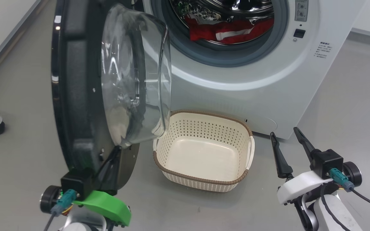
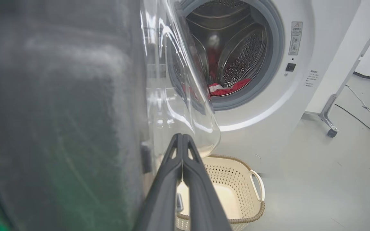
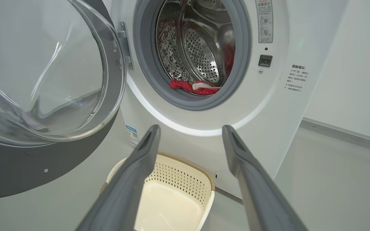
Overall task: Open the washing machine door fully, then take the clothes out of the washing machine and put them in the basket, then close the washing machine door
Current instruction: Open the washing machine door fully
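Left gripper (image 1: pixel 116 150) is tucked in low against the washing machine door (image 1: pixel 75 80), its two dark fingers pressed flat together, tips right at the bottom edge of the glass bowl (image 1: pixel 133 80); whether they actually touch it, I cannot tell. The door swings out wide and towers just ahead of and above that gripper. Over to the right gripper (image 1: pixel 284 131): fingers spread well apart, hovering low over the grey floor (image 1: pixel 348 96). The basket (image 1: pixel 204 128) sits between the two grippers, just left of the right one's fingertips, backed up against the foot of the washing machine (image 1: pixel 236 86). Straight ahead and above the right gripper the steel drum (image 3: pixel 198 54) gapes, and there are the clothes (image 1: pixel 233 30), a red heap with a white band at the drum's front lip, well apart from both grippers.
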Controlling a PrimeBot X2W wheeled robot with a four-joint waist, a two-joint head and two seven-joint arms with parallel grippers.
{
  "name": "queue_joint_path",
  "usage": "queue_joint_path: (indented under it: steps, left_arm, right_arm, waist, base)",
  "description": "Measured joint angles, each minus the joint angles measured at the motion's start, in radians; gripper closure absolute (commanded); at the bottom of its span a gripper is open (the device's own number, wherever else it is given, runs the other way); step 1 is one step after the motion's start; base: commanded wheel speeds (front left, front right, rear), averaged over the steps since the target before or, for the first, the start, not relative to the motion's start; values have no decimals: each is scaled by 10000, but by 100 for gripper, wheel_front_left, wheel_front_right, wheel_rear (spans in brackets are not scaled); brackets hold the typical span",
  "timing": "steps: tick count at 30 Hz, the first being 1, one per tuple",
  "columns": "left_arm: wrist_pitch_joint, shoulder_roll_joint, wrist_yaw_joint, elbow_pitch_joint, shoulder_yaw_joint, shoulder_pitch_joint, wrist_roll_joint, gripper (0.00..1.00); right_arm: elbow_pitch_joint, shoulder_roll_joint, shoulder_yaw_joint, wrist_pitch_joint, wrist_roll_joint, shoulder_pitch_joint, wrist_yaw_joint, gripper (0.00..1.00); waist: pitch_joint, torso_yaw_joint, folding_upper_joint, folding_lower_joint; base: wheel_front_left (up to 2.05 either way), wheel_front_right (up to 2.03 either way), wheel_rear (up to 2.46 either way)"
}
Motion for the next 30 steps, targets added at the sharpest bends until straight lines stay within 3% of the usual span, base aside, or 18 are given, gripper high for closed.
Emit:
queue_joint_path:
  steps: [30]
  left_arm:
    - [-1294,385,431,779,2763,-173,-612,100]
  right_arm:
    - [-274,12,-263,0,-343,-138,102,0]
  waist:
    - [762,-173,0,0]
  base:
    - [0,0,0]
